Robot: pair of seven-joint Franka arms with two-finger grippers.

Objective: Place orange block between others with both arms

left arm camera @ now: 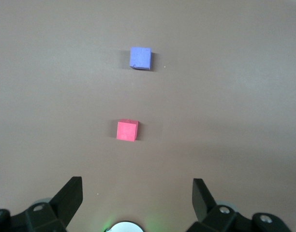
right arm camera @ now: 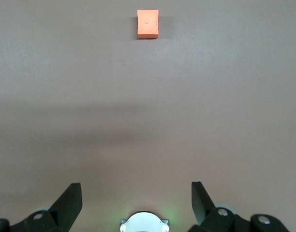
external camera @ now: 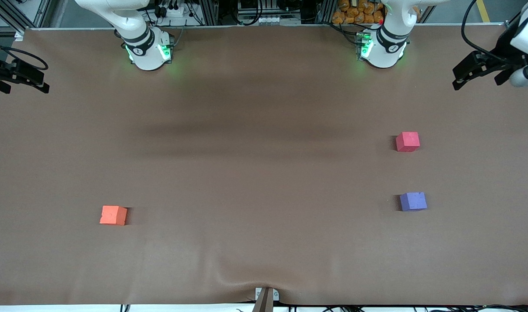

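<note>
The orange block (external camera: 113, 215) (right arm camera: 148, 23) lies on the brown table toward the right arm's end, near the front camera. The pinkish-red cube (external camera: 407, 141) (left arm camera: 127, 130) and the purple-blue cube (external camera: 413, 201) (left arm camera: 140, 58) lie apart toward the left arm's end, the purple-blue one nearer to the front camera. My left gripper (external camera: 476, 76) (left arm camera: 137, 193) hangs open and empty in the air at that end's edge, well apart from both cubes. My right gripper (external camera: 23, 84) (right arm camera: 137, 195) hangs open and empty at the other end's edge, well apart from the orange block.
The two green-lit arm bases (external camera: 149, 50) (external camera: 383, 47) stand along the table's edge farthest from the front camera. A small clamp (external camera: 266, 297) sits at the middle of the table's front edge. A wide stretch of bare brown cover (external camera: 264, 173) separates the orange block from the two cubes.
</note>
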